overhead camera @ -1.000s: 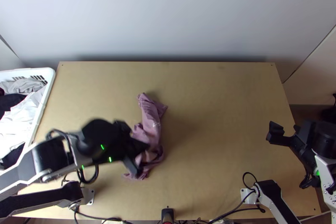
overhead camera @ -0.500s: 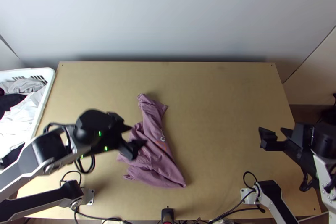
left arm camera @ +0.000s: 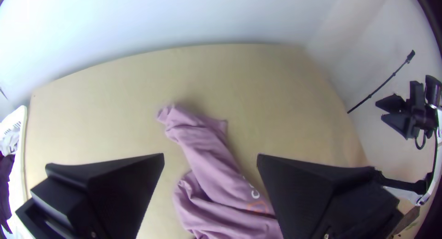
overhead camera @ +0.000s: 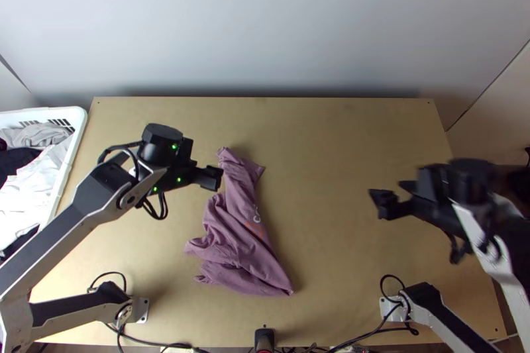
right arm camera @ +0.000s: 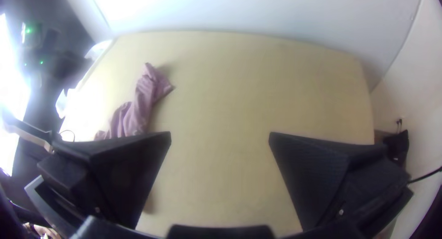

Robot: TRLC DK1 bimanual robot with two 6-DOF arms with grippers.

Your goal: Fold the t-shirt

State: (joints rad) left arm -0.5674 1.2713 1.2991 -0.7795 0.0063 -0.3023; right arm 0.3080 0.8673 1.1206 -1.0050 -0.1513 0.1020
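1. One t-shirt (overhead camera: 238, 247), mauve, left of centre on the table (overhead camera: 344, 154): bunched lengthwise, narrow end towards the far edge, wider part fanned out close to the near edge.
2. Left gripper (left arm camera: 210, 158): fingers apart, no cloth between them, beside the narrow end – well placed, I judge, for gripping there and opening the bunch.
3. Right gripper (right arm camera: 220, 135): fingers apart, unloaded, over the right side, well apart from the cloth; probably needs bringing inward for a two-sided spread.
4. Narrow end looks like a sleeve, though the creases leave that uncertain. Flattening should precede any fold.
5. Room for spreading runs towards the right edge and far right corner. Basket (overhead camera: 78, 131) at the left edge – a leftward pull could foul it.
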